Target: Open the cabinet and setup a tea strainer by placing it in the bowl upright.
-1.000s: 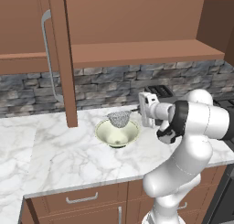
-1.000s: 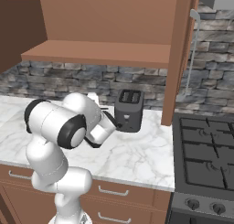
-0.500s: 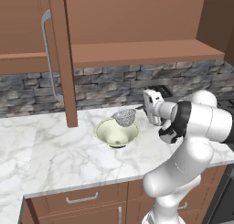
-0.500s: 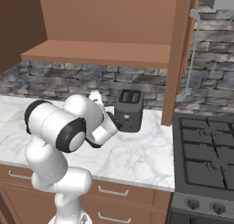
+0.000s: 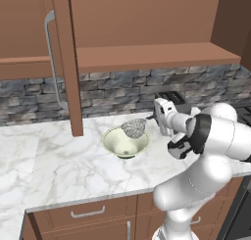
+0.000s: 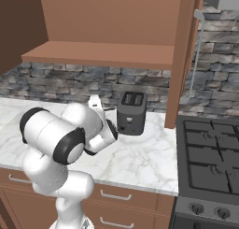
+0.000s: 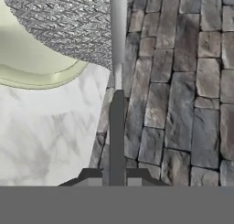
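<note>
My gripper (image 7: 116, 184) closed on thin handle of tea strainer (image 5: 134, 128). Mesh basket tilted, hanging over bowl (image 5: 117, 143), at its 2 o'clock rim; touching or not, cannot tell. Bowl standing on marble tabletop (image 5: 63, 170). Cabinet (image 5: 61, 62) door open, edge toward me, at 10 o'clock from bowl. Black toaster (image 6: 131, 112) at 3 o'clock from my arm in right base view, before stone wall (image 7: 183, 81).

Glossy white rounded arm (image 5: 215, 136) segments, joined by dark black bands; pale grey hand with small dark fingertips (image 7: 98, 175).
</note>
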You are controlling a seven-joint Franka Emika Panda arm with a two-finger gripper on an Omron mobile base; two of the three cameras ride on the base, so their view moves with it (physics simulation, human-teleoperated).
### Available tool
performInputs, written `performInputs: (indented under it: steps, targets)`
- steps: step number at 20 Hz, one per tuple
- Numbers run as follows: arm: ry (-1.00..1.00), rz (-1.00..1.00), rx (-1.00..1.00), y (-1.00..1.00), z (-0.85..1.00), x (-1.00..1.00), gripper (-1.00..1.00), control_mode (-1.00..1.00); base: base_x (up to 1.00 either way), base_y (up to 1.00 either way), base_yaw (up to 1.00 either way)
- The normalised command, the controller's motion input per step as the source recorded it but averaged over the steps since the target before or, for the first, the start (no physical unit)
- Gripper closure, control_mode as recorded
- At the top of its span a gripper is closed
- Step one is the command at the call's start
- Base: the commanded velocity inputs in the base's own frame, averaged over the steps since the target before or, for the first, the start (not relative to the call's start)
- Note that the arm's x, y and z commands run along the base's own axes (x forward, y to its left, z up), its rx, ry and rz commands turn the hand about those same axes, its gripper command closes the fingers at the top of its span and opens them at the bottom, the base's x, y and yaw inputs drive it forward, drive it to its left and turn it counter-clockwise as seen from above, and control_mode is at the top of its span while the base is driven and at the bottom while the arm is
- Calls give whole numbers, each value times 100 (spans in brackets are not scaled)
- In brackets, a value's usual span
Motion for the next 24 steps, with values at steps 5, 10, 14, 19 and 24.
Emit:
performInputs:
  steps: [5,10,14,19,24]
  targets:
    - [0,-7,1,0,32,-58,100,-100,0,0,0]
    - [0,-17,4,0,36,-67,100,-100,0,0,0]
    - [0,-30,6,0,28,-43,100,-100,0,0,0]
    - [6,-37,1,0,34,-2,100,-100,0,0,0]
    - [11,-37,4,0,15,0,100,-100,0,0,0]
